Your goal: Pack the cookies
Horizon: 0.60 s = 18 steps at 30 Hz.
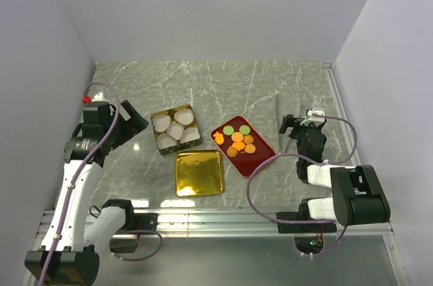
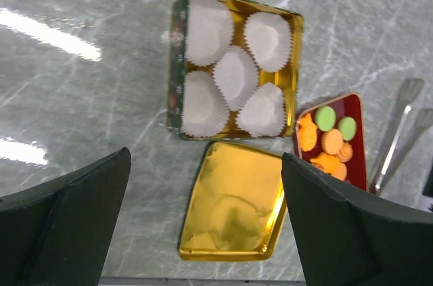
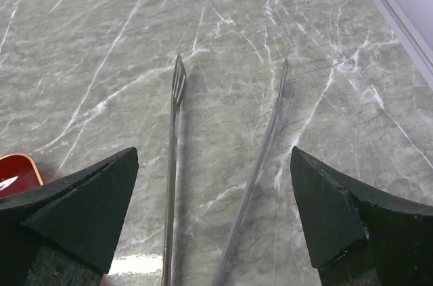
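Observation:
Several small round cookies (image 1: 238,140), orange and brown with two green ones, lie on a red tray (image 1: 260,157); some show in the left wrist view (image 2: 331,138). A gold tin (image 1: 169,111) holds several empty white paper cups (image 2: 233,73). Its gold lid (image 1: 199,172) lies flat in front of it. My left gripper (image 1: 132,122) is open and empty, raised left of the tin, and looks down over the lid (image 2: 205,157). My right gripper (image 1: 295,126) is open and empty, low over metal tongs (image 3: 172,164) right of the tray.
The tongs (image 1: 277,113) lie on the marble table with both arms pointing away from me, right of the red tray (image 2: 356,164). White walls enclose the table on three sides. A metal rail (image 1: 338,107) runs along the right edge.

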Motion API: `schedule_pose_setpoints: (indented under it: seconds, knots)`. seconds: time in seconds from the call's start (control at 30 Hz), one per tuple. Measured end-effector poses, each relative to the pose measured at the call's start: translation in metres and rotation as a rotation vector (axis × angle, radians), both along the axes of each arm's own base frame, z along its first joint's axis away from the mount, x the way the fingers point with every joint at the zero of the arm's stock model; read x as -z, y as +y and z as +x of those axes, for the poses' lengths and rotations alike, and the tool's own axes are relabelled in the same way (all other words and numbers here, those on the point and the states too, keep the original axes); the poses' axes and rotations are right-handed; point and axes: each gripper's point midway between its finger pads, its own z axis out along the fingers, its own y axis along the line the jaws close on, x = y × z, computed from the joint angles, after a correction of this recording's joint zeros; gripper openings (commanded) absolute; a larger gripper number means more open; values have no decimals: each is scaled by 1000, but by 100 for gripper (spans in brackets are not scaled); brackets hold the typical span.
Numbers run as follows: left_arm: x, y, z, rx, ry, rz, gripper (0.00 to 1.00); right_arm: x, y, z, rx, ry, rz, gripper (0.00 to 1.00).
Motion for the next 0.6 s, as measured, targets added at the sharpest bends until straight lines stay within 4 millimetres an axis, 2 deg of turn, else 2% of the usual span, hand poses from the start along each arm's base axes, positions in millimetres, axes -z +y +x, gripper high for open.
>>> schedule_pose_setpoints:
  seconds: [0.27, 0.47, 0.6]
  knots:
    - [10, 14, -9, -58, 66, 54, 99, 0, 0, 0, 0, 0, 0, 100]
    - [-13, 17, -22, -72, -36, 60, 99, 0, 0, 0, 0, 0, 0, 100]
    - [-20, 20, -26, -85, -69, 68, 99, -2, -3, 0, 23, 1, 6, 100]
